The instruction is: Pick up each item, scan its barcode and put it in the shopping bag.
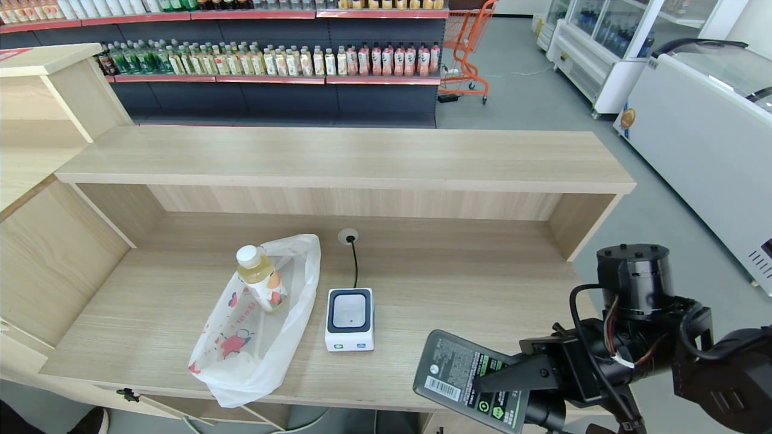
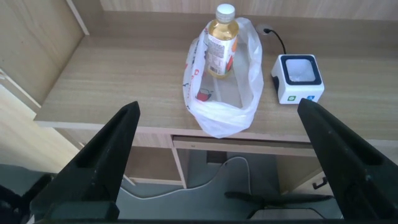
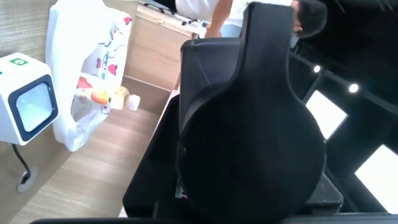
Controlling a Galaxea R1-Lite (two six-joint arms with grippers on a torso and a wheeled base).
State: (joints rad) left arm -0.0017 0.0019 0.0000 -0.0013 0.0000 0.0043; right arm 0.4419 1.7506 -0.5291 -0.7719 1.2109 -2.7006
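Note:
A white plastic shopping bag (image 1: pixel 253 355) (image 2: pixel 217 112) (image 3: pixel 81 37) lies open on the wooden counter (image 1: pixel 458 277), left of centre. In it stands a juice bottle (image 1: pixel 262 283) (image 2: pixel 221 43) (image 3: pixel 112 98) with a white cap. Right of the bag stands the white barcode scanner (image 1: pixel 350 319) (image 2: pixel 298 76) (image 3: pixel 25 106), its window facing up. My right gripper (image 1: pixel 512 380) is shut on a flat dark package (image 1: pixel 458 374) (image 3: pixel 205 68) with a barcode label, held over the counter's front edge, right of the scanner. My left gripper (image 2: pixel 217 186) is open, off the counter's front edge, before the bag.
A raised ledge (image 1: pixel 344 157) runs along the back of the counter, with side walls at both ends. The scanner's cable (image 1: pixel 354 259) runs to a hole at the back. Beyond are drink shelves (image 1: pixel 271 60), an orange cart (image 1: pixel 467 48) and freezers (image 1: pixel 693 120).

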